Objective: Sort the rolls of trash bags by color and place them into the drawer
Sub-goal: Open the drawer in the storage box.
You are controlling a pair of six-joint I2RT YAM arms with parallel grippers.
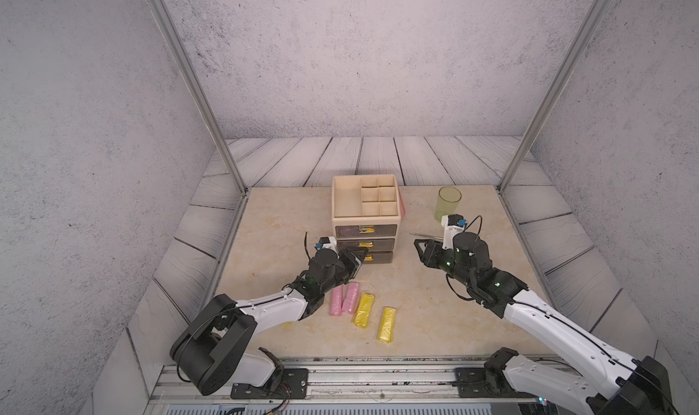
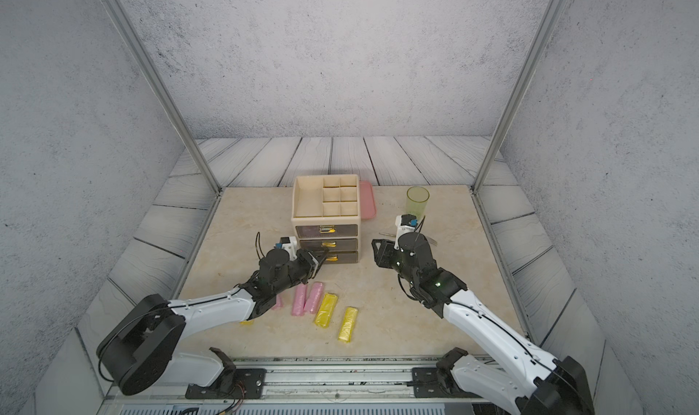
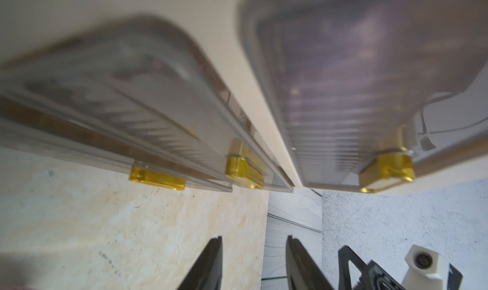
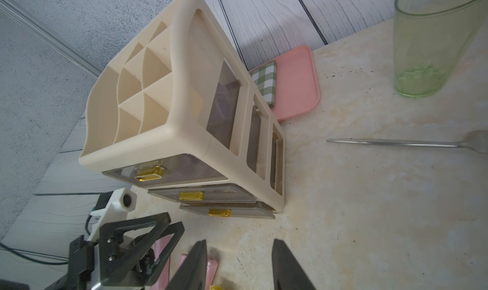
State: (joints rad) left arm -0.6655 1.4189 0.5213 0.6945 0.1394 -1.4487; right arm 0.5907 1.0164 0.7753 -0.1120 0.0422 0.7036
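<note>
Left gripper (image 3: 254, 237) is sitting with its jaws spread and nothing between them. It's pointing at the amber handles on the lower drawer fronts, close but not touching in the wrist view. Right gripper (image 4: 240, 241) is hanging open and empty too, off to the right of the drawer unit (image 1: 365, 220) and clear of it. Bottom drawer (image 4: 227, 212) is sticking out furthest, the middle drawer (image 4: 203, 196) is poking out a little, and the top drawer (image 4: 169, 171) is looking about flush. Something purplish is showing through the top one, but it's too blurry to call. The rolls are lying on the table (image 1: 416, 311) in front of the unit. Two pink rolls (image 1: 336, 300) (image 1: 351, 297) are touching side by side just beside the left arm. Two yellow rolls (image 1: 364, 310) (image 1: 387, 324) are lying to their right, slightly apart. A third pink one (image 2: 279, 302) is peeking out from behind the left arm in a top view. Further out, a green cup (image 1: 449, 201) is standing behind the right gripper and a metal utensil (image 4: 396, 142) is lying flat nearby. A pink tray (image 4: 295, 85) holding a checked cloth (image 4: 265, 83) is sitting behind the unit.
</note>
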